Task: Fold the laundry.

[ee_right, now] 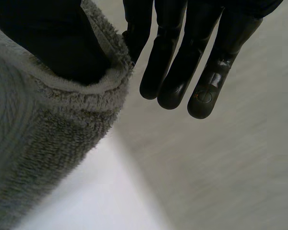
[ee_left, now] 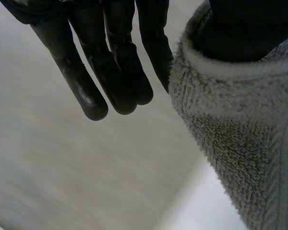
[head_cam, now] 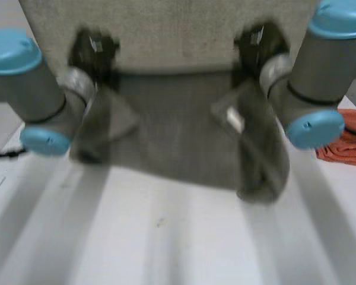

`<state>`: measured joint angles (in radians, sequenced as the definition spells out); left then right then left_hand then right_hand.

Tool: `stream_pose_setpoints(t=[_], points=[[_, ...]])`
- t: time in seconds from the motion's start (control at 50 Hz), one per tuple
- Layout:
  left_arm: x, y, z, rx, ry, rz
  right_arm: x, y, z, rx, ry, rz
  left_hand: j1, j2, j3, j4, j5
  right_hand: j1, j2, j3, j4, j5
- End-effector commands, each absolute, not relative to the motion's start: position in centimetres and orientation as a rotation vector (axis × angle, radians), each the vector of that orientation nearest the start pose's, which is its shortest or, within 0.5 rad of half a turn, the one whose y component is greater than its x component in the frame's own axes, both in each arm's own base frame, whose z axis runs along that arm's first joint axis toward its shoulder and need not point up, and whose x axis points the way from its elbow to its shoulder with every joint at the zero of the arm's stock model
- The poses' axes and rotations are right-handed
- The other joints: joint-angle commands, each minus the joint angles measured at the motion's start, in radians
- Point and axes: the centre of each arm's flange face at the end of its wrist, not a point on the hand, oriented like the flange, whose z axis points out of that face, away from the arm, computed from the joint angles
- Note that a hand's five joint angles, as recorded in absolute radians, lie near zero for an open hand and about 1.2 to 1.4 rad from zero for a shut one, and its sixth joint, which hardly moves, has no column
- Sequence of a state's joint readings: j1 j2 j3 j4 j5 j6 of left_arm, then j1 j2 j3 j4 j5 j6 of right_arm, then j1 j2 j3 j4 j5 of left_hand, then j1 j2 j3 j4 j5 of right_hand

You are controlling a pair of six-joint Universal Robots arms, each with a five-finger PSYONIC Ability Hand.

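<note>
Grey terry towel (head_cam: pixel 178 35) is held up off the white tabletop (head_cam: pixel 166 243), stretched between both hands with its long axis running left to right. The left hand (head_cam: pixel 92 50) and right hand (head_cam: pixel 258 44) sit level, one near each end, so neither is nearer. Left wrist view: straight fingers (ee_left: pixel 113 72) close together, with the rolled towel hem wrapped over the thumb beside them. I read this as a pinch on the hem. Right wrist view mirrors it, with straight fingers (ee_right: pixel 175 72) and the hem pinched at the thumb. Fabric is thick, looped pile, limp, with a rounded, bulky hem. The darker lower part hangs towards the robot. A folded orange cloth (head_cam: pixel 350 142) lies near the right arm.
</note>
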<state>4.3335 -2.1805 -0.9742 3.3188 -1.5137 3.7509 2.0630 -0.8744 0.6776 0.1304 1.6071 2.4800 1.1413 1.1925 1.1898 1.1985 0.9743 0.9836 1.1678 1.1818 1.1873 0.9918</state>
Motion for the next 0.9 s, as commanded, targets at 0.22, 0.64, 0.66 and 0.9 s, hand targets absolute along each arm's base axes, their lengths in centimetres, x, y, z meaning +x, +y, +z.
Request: stream_pose_setpoints(t=[0.22,0.64,0.66,0.9], points=[[-27.7,-34.1,36.2,0.732,1.373,-2.580,32.6,-32.5,37.8,-1.051,1.580,-2.653,0.255,0.204,0.207,0.198,0.247,0.413,0.228,0.215,0.209,0.230],[-26.6,-28.1,17.5,1.170,2.019,-2.058,30.3,-28.8,15.3,-1.483,2.254,-1.691,0.255,0.204,0.207,0.198,0.247,-0.383,-0.567,-0.581,-0.587,-0.566],[-26.7,-28.0,17.6,1.171,2.017,-2.061,30.2,-28.7,15.1,-1.458,2.261,-1.689,0.255,0.204,0.207,0.198,0.247,-0.530,-0.714,-0.728,-0.734,-0.713],[-26.2,-28.1,18.2,1.142,2.016,-2.075,23.3,-28.8,18.6,-0.632,2.375,-1.595,0.255,0.204,0.207,0.198,0.247,-0.773,-0.957,-0.971,-0.976,-0.955]])
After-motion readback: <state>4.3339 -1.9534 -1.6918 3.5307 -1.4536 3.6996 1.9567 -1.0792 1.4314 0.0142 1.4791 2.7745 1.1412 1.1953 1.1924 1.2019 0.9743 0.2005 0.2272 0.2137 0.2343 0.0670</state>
